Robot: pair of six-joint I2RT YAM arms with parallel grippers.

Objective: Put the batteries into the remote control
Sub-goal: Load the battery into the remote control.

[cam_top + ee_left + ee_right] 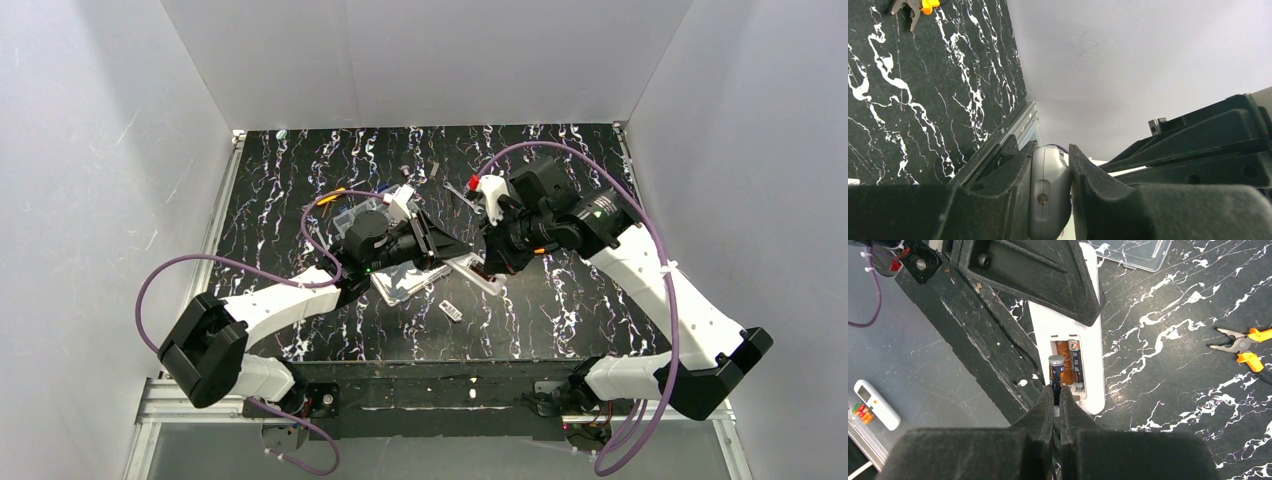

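Note:
The slim white remote control (1092, 356) is held off the table, back side up, its dark compartment open. My left gripper (447, 252) is shut on one end of it; in the left wrist view the remote's edge (1049, 192) sits pinched between the two fingers. One battery (1076, 365) lies seated in the compartment. My right gripper (1058, 390) is shut on a second battery (1055, 371), holding it tilted with its far end raised above the empty slot beside the first. In the top view the right gripper (487, 262) meets the remote at table centre.
A clear plastic lid (405, 285) lies under the left gripper and a clear box (358, 215) behind it. A small grey cover piece (450, 311) lies nearer the front. Orange-handled pliers (1243, 346) lie on the marble. Another white remote (875, 405) lies off the table.

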